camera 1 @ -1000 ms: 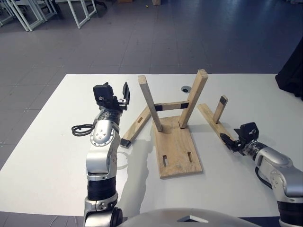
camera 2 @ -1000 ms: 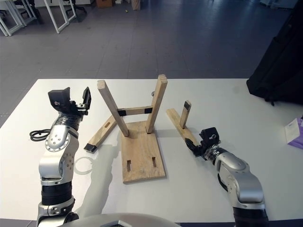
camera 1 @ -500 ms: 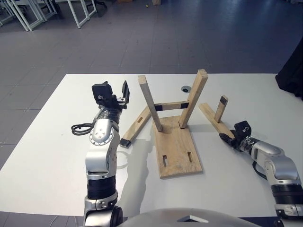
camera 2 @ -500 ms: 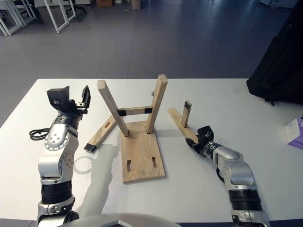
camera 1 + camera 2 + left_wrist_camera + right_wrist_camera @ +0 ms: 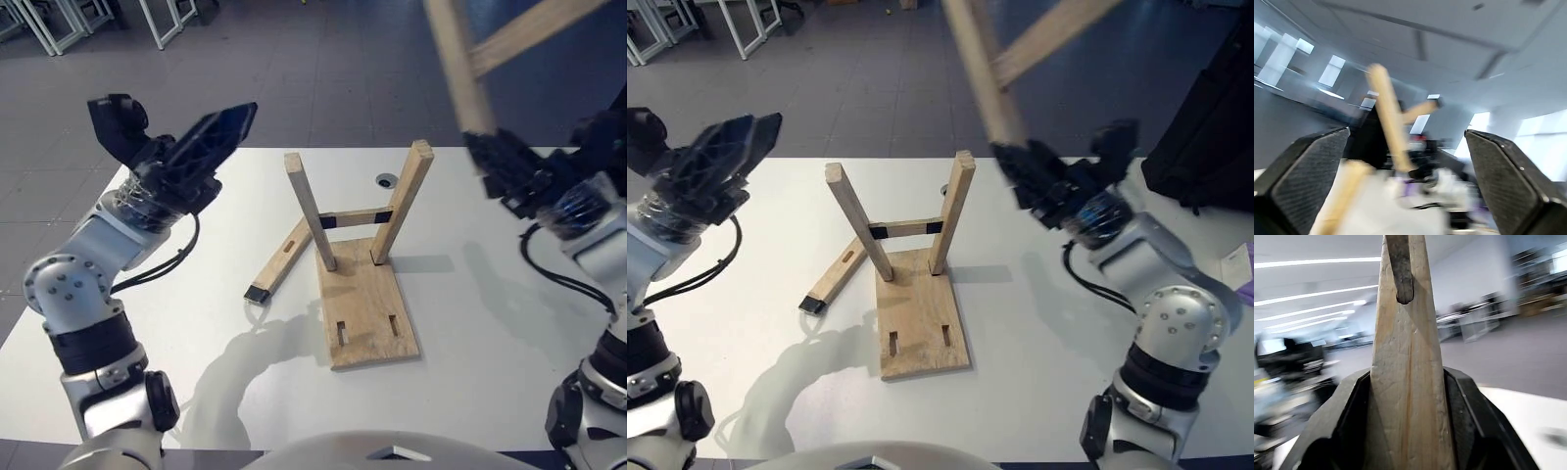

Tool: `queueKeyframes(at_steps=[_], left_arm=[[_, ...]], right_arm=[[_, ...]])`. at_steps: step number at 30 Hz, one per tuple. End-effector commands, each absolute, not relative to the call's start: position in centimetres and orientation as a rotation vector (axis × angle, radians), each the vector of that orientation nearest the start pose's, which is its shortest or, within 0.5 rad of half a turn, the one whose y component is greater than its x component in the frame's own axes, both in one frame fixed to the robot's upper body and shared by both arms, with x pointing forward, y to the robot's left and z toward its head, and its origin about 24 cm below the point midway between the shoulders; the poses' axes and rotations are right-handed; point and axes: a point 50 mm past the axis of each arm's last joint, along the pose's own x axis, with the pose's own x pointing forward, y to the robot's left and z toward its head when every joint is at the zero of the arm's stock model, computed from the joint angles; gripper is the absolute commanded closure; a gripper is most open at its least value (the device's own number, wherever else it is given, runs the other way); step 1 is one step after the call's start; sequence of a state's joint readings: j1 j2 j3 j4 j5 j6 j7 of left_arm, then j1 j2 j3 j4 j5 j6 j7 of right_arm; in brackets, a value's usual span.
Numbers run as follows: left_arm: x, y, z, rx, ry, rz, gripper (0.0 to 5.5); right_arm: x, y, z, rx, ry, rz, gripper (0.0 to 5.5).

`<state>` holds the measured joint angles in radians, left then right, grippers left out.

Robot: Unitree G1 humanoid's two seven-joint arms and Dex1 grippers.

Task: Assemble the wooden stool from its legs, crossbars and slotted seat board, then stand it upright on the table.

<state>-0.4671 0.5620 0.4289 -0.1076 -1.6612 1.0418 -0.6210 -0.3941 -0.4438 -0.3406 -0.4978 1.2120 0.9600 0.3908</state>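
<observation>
The right gripper (image 5: 1406,373) clamps its fingers on a leg frame (image 5: 980,69) high above the seat board (image 5: 367,313). The left gripper (image 5: 1406,132) has its fingers open. A slip could knock over the standing legs (image 5: 312,211).

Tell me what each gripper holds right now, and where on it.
The right gripper clamps the wooden leg near its lower end, below its crossbar. The left gripper is open and empty.
</observation>
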Motion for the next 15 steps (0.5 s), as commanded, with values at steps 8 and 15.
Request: queueKeyframes(at_steps=[8,15], left_arm=[[26.7,17.7,22.6,-0.822,0.19,-1.457,1.16],[26.4,16.9,22.7,-0.883,0.191,-1.594,1.33]], right_arm=[[22.7,-11.1,23.4,0.408,-0.029,1.291,3.5],[22.2,-9.3,21.6,0.441,0.066,1.347,3.5]])
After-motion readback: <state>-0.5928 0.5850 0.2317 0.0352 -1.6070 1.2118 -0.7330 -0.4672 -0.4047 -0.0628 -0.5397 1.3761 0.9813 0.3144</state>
